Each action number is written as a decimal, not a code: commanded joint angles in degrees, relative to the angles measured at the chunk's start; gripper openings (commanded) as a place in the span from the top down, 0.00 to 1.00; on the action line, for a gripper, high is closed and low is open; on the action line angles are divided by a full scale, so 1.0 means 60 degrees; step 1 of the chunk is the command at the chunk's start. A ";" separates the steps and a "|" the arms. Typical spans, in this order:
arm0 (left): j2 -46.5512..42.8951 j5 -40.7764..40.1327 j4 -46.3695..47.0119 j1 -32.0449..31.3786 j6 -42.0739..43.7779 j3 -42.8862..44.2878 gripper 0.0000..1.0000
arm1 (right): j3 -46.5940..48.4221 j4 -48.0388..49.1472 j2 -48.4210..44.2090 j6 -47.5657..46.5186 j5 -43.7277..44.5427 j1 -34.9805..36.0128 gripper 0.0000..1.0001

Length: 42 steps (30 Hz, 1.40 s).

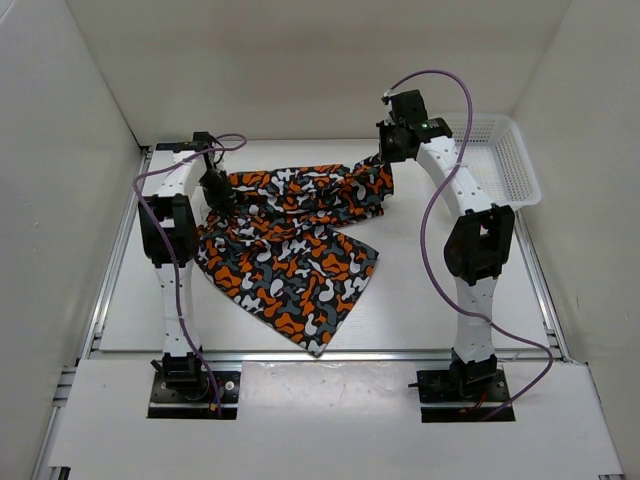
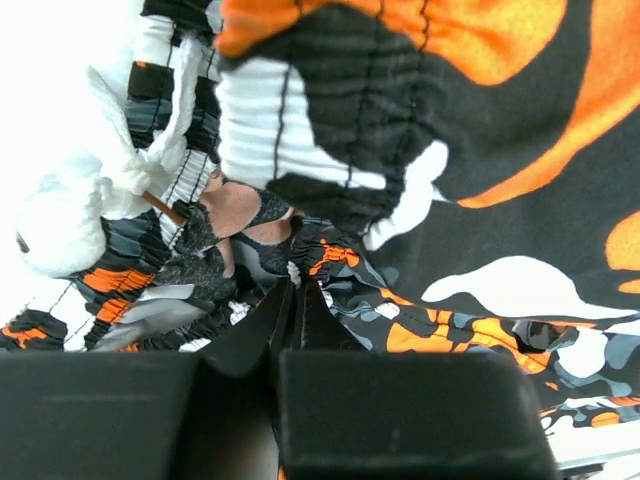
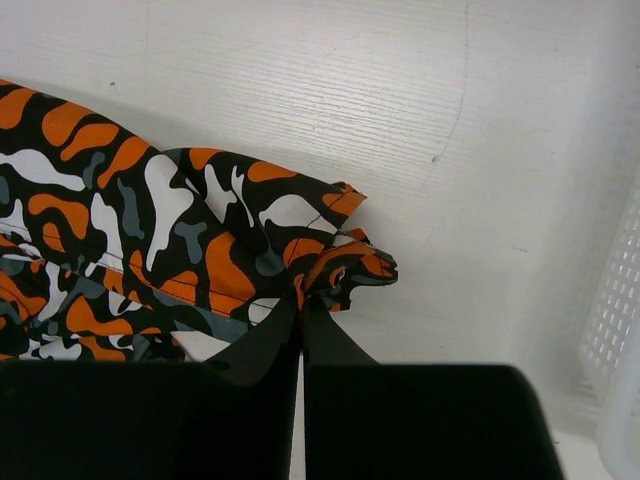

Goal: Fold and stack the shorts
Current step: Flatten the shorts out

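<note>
Pinching shorts (image 1: 290,260) near basket (image 1: 503,150): left tool (image 2: 295,292), right tool (image 3: 301,297)

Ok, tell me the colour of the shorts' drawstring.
White; the drawstring shows best in the left wrist view.

The white worktop (image 1: 430,310) carries the shorts (image 1: 290,260), spread rumpled across its middle with one leg toward the near edge, and a mesh basket (image 1: 505,160) in its far right corner.
</note>
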 commanded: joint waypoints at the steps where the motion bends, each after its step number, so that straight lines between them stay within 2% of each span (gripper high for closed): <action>1: -0.0637 -0.0138 -0.0029 0.0020 0.0082 0.0240 0.90 | 0.0001 0.0026 -0.0461 -0.0138 0.0059 -0.0168 1.00; 10: -0.2233 -0.1004 -0.0600 0.0370 0.0082 0.0154 0.90 | 0.0001 0.0026 -0.0666 -0.0138 0.0044 -0.0651 1.00; 17: -0.3523 -0.1429 -0.0353 0.1031 -0.0444 -0.1822 0.90 | 0.0089 0.0026 -0.0476 -0.0138 -0.0511 -0.0652 1.00; 18: -0.3713 -0.1429 -0.0206 0.1133 -0.0576 -0.2478 0.90 | 0.0089 0.0026 -0.0476 -0.0138 -0.0614 -0.0652 1.00; 21: -0.3817 -0.1429 0.0380 0.1134 -0.0826 -0.3680 0.90 | 0.0089 0.0026 -0.0285 -0.0138 -0.0835 -0.0551 1.00; 23: -0.3570 -0.1326 0.0513 0.1134 -0.0914 -0.3963 0.90 | 0.0002 0.0026 -0.0198 -0.0138 -0.0952 -0.0550 1.00; 25: -0.2999 -0.1225 0.0513 0.1134 -0.0914 -0.3804 0.80 | -0.0086 0.0026 -0.0197 -0.0138 -0.0952 -0.0462 1.00; 27: -0.2865 -0.1224 0.0265 0.1134 -0.0914 -0.3497 0.76 | -0.0188 0.0026 -0.0197 -0.0138 -0.1039 -0.0462 1.00; 31: -0.3273 -0.1312 0.0075 0.1134 -0.1001 -0.2343 0.50 | -0.0189 -0.0062 -0.0197 -0.0226 -0.1040 -0.0462 1.00; 32: -0.3275 -0.1312 -0.0013 0.1134 -0.1002 -0.2062 0.50 | -0.0189 -0.0062 -0.0197 -0.0226 -0.1040 -0.0462 1.00; 33: -0.3362 -0.1312 -0.0014 0.1047 -0.1002 -0.1755 0.51 | -0.0189 -0.0149 -0.0197 -0.0226 -0.1040 -0.0462 1.00; 34: -0.3363 -0.1312 -0.0130 0.0959 -0.1002 -0.1462 0.61 | -0.0189 -0.0150 -0.0197 -0.0226 -0.1040 -0.0375 1.00; 35: -0.3218 -0.1210 -0.0131 0.0958 -0.1002 -0.0937 0.90 | -0.0276 -0.0150 -0.0197 -0.0226 -0.0953 -0.0374 1.00; 38: -0.2488 -0.0292 -0.0219 0.0826 -0.1002 0.0002 0.90 | -0.0277 -0.0150 -0.0197 -0.0226 -0.0952 -0.0374 1.00; 42: -0.1505 0.0927 -0.0089 0.0738 -0.0914 0.0475 0.89 | -0.0365 -0.0150 -0.0197 -0.0138 -0.0952 -0.0374 1.00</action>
